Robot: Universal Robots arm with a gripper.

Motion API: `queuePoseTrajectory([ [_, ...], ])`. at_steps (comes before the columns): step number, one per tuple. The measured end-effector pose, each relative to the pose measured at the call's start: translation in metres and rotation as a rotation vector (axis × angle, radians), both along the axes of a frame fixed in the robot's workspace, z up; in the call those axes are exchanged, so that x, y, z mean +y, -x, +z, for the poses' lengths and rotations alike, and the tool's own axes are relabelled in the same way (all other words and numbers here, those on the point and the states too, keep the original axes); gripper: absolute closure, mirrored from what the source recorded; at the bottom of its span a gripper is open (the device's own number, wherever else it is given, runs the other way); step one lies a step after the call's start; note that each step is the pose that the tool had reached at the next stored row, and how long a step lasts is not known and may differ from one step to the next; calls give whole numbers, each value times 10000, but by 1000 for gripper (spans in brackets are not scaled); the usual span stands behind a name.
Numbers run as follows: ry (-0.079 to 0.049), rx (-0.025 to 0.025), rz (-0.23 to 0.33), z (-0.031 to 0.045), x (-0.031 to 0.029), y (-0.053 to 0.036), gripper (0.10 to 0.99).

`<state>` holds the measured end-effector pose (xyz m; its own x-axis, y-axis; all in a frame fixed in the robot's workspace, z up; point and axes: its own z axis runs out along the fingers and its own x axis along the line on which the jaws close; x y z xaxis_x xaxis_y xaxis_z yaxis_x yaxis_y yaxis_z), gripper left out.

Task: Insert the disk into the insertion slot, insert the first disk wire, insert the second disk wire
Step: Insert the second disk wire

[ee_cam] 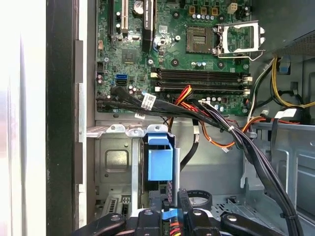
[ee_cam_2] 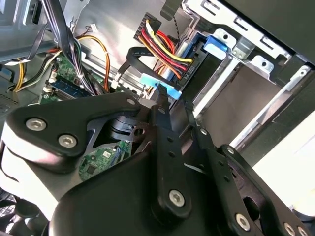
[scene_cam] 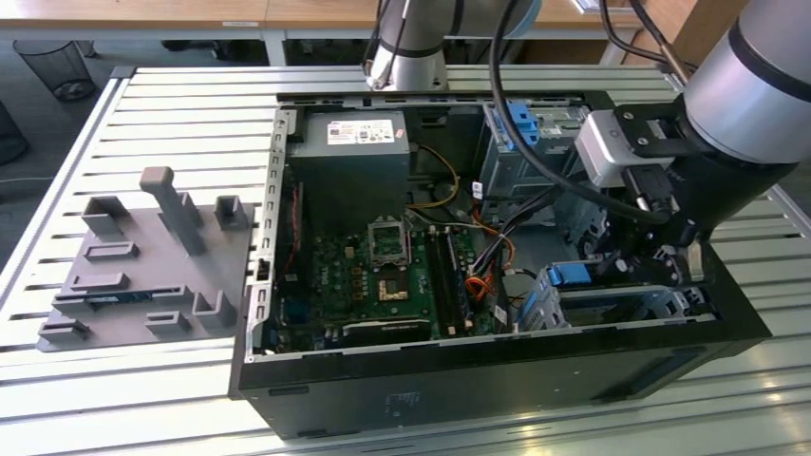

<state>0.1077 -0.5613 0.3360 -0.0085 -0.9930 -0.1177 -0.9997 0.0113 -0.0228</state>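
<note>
Setting: slatted metal table [scene_cam: 152, 114] carrying an open computer case [scene_cam: 507, 380].
Disk [ee_cam_2: 194, 61]: seated in the insertion slot [ee_cam_2: 256, 64], wire end facing the gripper.
Gripper [ee_cam_2: 172, 101]: just beside the disk's wire end, part open around a blue connector [ee_cam_2: 160, 84].

A slatted metal table [scene_cam: 152, 104] is filling most of the exterior view, its pale ribs catching bright light toward six o'clock. A grey plastic fixture plate [scene_cam: 140, 266] with upright pegs is lying on it at nine o'clock. Wooden desks [scene_cam: 190, 14] are standing along twelve o'clock, over a grey floor [scene_cam: 127, 52]. A black mesh wastebasket [scene_cam: 57, 66] is sitting on that floor at eleven o'clock.
</note>
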Motion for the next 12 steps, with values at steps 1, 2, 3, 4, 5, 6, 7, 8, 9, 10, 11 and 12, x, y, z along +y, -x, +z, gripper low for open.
queuePoseTrajectory([
  [1, 0, 4, 0, 12, 0, 0, 808],
  [2, 0, 8, 0, 23, 0, 0, 808],
  [3, 1, 15, 0, 33, 0, 0, 808],
  [4, 1, 20, 0, 42, 0, 0, 816],
  [5, 1, 26, 0, 52, 0, 0, 882],
  [6, 1, 31, 0, 59, 0, 0, 882],
  [7, 0, 34, 0, 65, 0, 0, 945],
  [8, 0, 37, 0, 70, 0, 0, 980],
  [9, 0, 38, 0, 76, 0, 0, 980],
  [10, 1, 39, 0, 80, 0, 0, 980],
  [11, 1, 40, 0, 85, 0, 0, 980],
  [12, 2, 41, 0, 91, 0, 0, 980],
])
